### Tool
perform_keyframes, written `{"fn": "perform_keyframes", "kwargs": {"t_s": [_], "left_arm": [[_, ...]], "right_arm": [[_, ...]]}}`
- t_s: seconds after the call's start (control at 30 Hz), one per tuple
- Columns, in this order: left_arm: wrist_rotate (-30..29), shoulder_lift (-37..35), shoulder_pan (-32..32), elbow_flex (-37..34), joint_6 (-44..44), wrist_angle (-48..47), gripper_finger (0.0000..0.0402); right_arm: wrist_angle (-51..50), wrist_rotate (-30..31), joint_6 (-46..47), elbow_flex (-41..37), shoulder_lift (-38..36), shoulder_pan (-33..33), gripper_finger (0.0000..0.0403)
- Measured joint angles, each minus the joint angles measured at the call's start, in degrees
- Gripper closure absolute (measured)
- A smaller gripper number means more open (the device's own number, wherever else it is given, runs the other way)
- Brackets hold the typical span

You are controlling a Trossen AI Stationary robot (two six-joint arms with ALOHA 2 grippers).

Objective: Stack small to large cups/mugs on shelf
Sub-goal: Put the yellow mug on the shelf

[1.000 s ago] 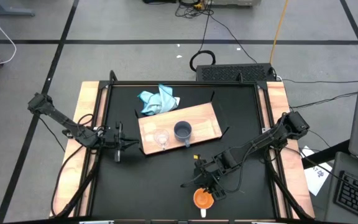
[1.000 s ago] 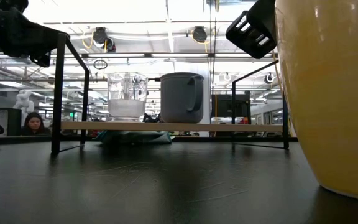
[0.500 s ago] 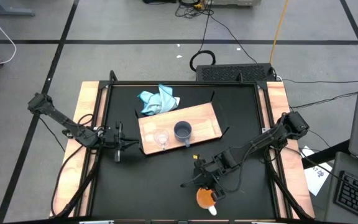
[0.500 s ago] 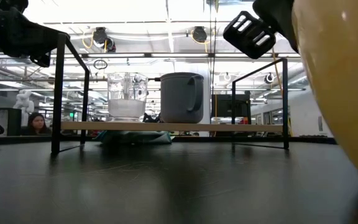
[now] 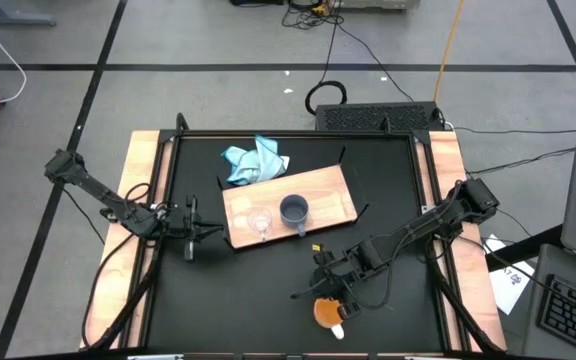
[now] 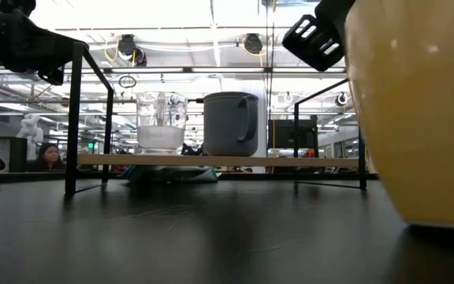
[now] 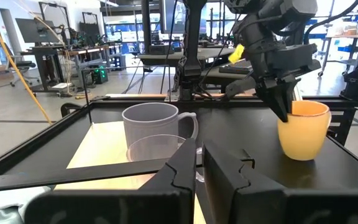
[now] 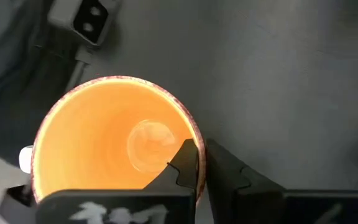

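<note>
The orange mug (image 5: 325, 312) is near the table's front edge, with my right gripper (image 5: 333, 295) shut on its rim. It fills the right side of the low view (image 6: 416, 110). The wooden shelf (image 5: 323, 195) stands mid-table on black brackets. On it stand the small clear glass cup (image 5: 259, 222) and, to its right, the grey-blue mug (image 5: 293, 210). My left gripper (image 5: 203, 230) waits shut, just off the shelf's left end, holding nothing. My right gripper pinches the orange mug's rim wall (image 8: 194, 144), one finger (image 8: 182, 163) inside the mug and the other (image 8: 225, 171) outside. The fingers come from above, pointing down. The mug stays upright, mouth up; I cannot tell whether its base touches the table.
A crumpled light blue cloth (image 5: 256, 160) lies behind the shelf's far left corner. Black metal rails frame the table top (image 5: 268, 290), and bare black surface lies between the shelf and the orange mug. A person sits in the room beyond the table (image 6: 47, 155).
My right gripper has taken hold of the orange mug's rim. The mug tipped and swung toward the right half a second ago. It is upright again now, a little closer to the shelf, with its base higher in the low view than before.
</note>
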Motion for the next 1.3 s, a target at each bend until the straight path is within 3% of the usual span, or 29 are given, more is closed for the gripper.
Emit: {"fn": "perform_keyframes", "kwargs": {"t_s": [0.63, 0.93, 1.3], "left_arm": [[0.0, 0.0, 0.0, 0.0, 0.3, 0.0, 0.0371], [0.0, 0.0, 0.0, 0.0, 0.3, -0.1, 0.0371], [0.0, 0.0, 0.0, 0.0, 0.6, -0.1, 0.0371]], "right_arm": [[-4.0, 13.0, -2.4, 0.0, -10.0, 1.5, 0.04], [-9.6, 13.3, -0.5, 0.1, -12.2, 1.0, 0.04], [-14.5, 13.3, 1.5, 0.1, -20.3, -2.9, 0.04]]}}
